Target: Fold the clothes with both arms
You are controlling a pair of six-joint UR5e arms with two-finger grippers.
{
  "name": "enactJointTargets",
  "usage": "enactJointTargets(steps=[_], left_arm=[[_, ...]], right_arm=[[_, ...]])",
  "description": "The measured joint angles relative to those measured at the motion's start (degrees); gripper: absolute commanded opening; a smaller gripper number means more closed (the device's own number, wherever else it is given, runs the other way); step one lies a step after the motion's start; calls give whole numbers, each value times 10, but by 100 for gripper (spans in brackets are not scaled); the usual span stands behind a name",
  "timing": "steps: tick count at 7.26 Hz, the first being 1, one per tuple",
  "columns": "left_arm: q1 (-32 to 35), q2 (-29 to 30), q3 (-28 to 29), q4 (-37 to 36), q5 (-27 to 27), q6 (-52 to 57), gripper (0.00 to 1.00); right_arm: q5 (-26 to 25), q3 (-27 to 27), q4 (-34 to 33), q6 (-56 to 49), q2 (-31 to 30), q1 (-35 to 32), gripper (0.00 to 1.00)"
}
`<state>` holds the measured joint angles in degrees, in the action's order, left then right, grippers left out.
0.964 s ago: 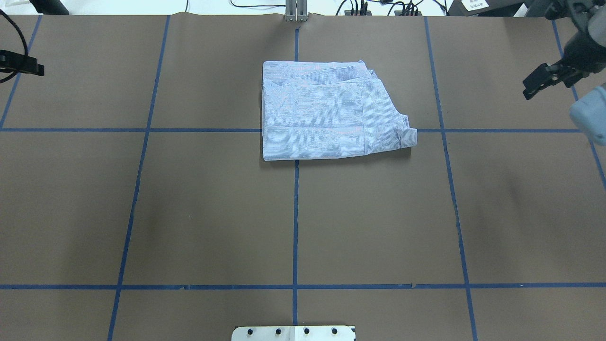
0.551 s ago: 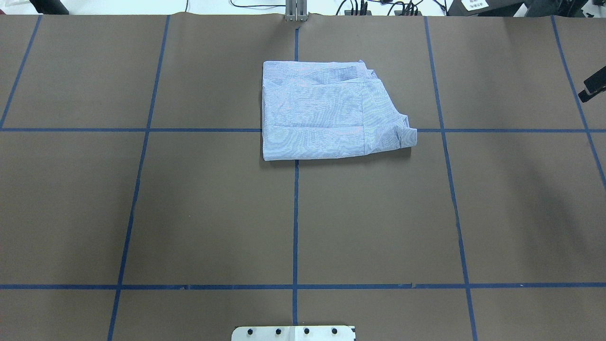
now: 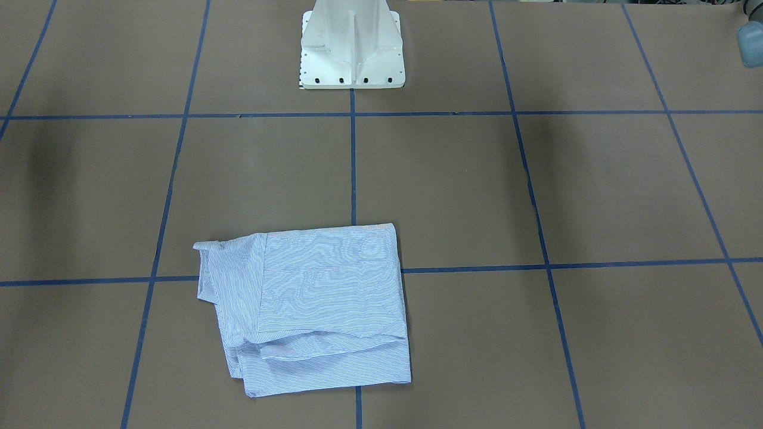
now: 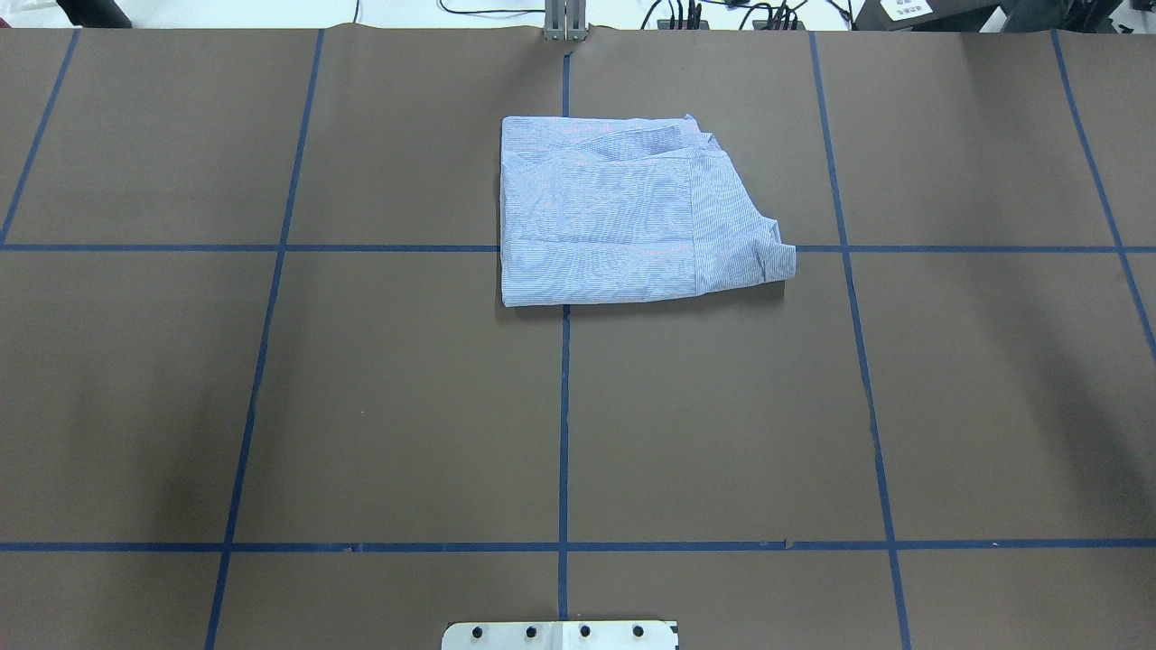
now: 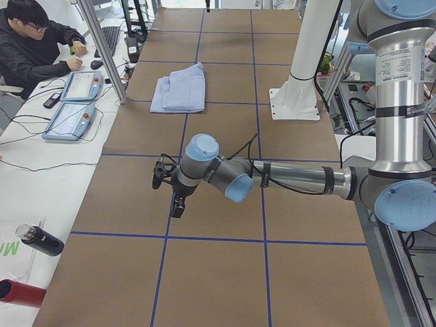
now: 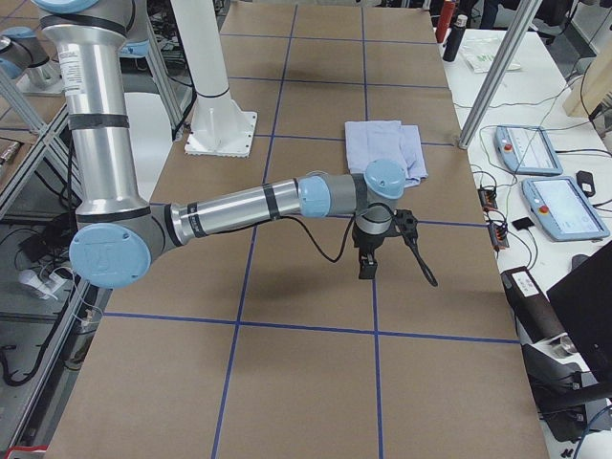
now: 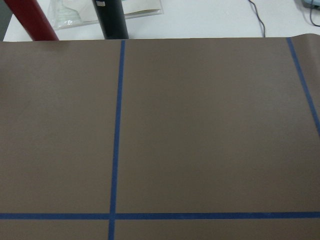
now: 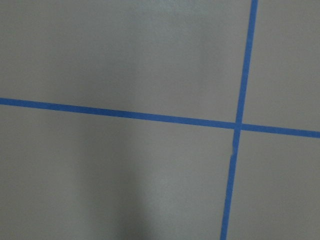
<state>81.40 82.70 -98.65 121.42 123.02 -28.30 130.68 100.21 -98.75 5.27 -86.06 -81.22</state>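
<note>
- Lying flat on the table (image 4: 361,406), the folded shirt (image 4: 623,212) sits well out in front of the base (image 3: 351,53).
- It covers a cross of blue lines (image 4: 564,433) and has a bit of collar sticking out on one side.
- The left gripper (image 5: 170,191) hangs over the table, far off to the base's left and well apart from the shirt.
- The right gripper (image 6: 368,258) hangs far off to the base's right.
- Both are wide open.
</note>
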Motion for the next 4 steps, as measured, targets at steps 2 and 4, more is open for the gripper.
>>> enactJointTargets(steps=[2, 4], left_arm=[[35, -21, -30, -82, 5, 128, 100], [60, -4, -110, -286, -32, 243, 100]], right_arm=[[-23, 0, 0, -1, -18, -1, 100], [-27, -1, 0, 2, -27, -2, 100]])
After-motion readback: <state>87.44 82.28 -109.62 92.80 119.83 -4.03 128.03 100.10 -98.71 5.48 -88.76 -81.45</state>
